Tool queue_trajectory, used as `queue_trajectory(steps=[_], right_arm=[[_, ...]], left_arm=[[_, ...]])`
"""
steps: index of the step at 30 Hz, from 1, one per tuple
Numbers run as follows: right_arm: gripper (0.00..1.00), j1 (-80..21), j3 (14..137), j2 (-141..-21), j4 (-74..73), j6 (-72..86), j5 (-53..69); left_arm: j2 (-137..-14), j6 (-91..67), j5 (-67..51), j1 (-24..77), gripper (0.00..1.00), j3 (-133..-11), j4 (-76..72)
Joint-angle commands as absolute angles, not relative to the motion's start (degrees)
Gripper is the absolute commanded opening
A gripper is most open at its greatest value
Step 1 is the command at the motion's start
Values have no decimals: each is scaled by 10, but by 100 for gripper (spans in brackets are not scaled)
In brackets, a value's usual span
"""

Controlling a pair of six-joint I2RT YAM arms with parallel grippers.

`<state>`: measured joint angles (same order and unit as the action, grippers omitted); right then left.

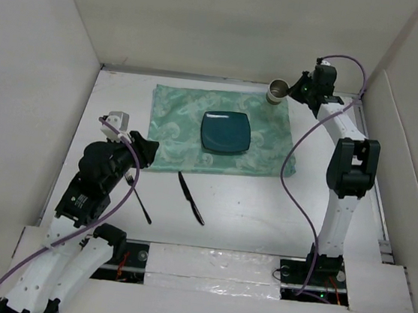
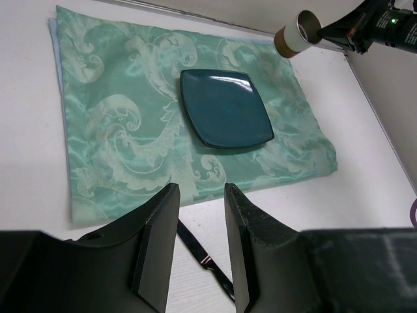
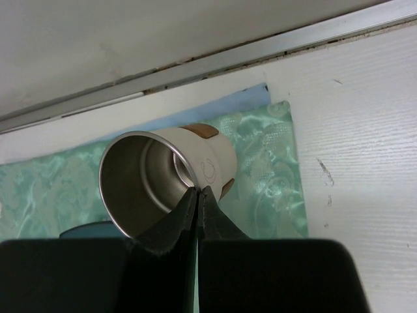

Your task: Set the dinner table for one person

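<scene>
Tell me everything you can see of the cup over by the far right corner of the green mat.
The cup is a small tumbler, cream outside with a brown band near its base and a faint mark on its side, and shiny steel inside. It is empty and tilted, with its mouth toward the right wrist camera. The right gripper is shut on its rim. It is at the mat's far right corner; whether its base touches the cloth is unclear.

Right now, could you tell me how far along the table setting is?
Done: the mat lies on the table with the plate on it. In hand: the right hand pinches the tilted cup by its rim at the mat's far right corner. Remaining: the fork and knife lie on bare table; the left hand is open, empty.
</scene>
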<state>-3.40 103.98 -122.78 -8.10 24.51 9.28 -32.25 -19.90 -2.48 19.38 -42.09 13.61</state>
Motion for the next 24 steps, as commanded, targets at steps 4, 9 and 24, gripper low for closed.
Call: queue_trajectory(steps=[4,9,24], right_arm=[[0,-27,1088,-1245,-92,258,86],[0,-22,1085,-1264,-98,260,85],[17,-11,1093,-1280,-101,277,88]], left_arm=[[-332,-189,-22,191,31,-424,122],[-335,-188,-24,191,31,-424,121],[-334,-189,-16,191,32,-424,121]])
